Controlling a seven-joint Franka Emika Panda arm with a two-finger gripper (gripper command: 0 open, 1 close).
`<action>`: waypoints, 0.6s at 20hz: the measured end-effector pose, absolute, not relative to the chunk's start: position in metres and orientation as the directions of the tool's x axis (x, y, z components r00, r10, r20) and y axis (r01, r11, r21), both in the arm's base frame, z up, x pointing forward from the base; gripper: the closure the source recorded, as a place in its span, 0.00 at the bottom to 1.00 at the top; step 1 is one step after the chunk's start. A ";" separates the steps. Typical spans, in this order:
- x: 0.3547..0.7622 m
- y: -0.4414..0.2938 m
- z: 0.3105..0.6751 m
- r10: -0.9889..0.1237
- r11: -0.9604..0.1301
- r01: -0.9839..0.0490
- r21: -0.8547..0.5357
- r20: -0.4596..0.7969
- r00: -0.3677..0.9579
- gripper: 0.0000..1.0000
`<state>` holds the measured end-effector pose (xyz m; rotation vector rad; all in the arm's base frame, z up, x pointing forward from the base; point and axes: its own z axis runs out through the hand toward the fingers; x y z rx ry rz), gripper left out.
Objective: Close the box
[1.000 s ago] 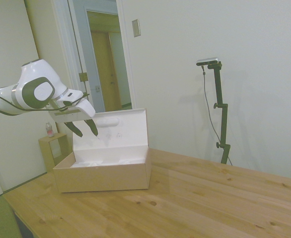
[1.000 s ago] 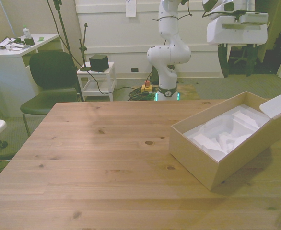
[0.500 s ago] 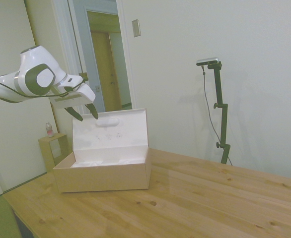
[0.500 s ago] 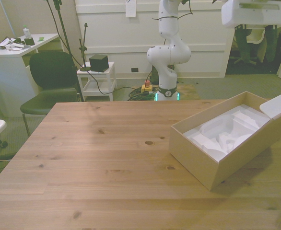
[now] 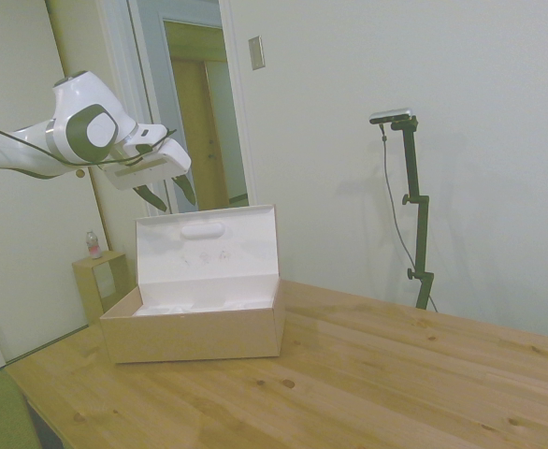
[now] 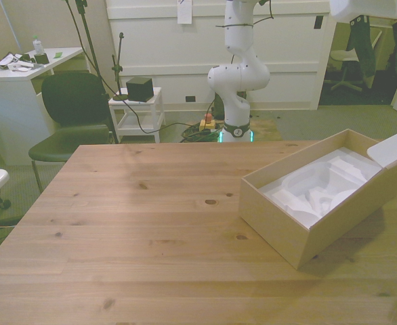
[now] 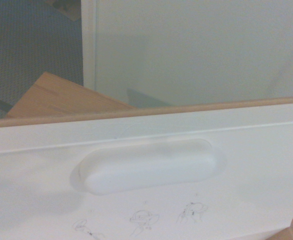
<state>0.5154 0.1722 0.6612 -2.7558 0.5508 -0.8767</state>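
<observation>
On the wooden table (image 5: 367,374), the box (image 5: 194,332) sat open near the end closest to the arm, its tan walls enclosing a white moulded interior. Its lid (image 5: 209,245) stood upright along the rear edge, white inner face toward the side camera, with the oval cutout (image 5: 201,227) near the top edge. In the front view, the box (image 6: 300,227) occupied the front view's right, the lid (image 6: 396,145) partly cut off by the frame edge. The gripper (image 5: 168,193) hung above the lid's top edge, clear of it, fingers parted and holding nothing. From the wrist, the lid (image 7: 146,200) filled the lower half of the frame, with the cutout (image 7: 146,166) and faint printed pictograms (image 7: 186,214) showing.
</observation>
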 end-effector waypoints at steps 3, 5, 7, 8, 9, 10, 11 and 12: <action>0.522 0.166 0.664 -0.402 -0.913 -0.284 -0.294 0.526 0.750 0.00; 0.525 0.162 0.667 -0.405 -0.912 -0.285 -0.296 0.531 0.744 0.00; 0.531 0.159 0.670 -0.406 -0.911 -0.284 -0.298 0.535 0.741 0.00; 0.535 0.158 0.670 -0.405 -0.912 -0.283 -0.298 0.536 0.741 0.00; 0.540 0.158 0.670 -0.402 -0.913 -0.282 -0.294 0.539 0.740 0.00; 0.545 0.158 0.669 -0.399 -0.915 -0.281 -0.290 0.541 0.740 0.00; 0.550 0.158 0.668 -0.397 -0.916 -0.281 -0.288 0.542 0.741 0.00; 0.556 0.158 0.666 -0.394 -0.917 -0.280 -0.284 0.543 0.741 0.00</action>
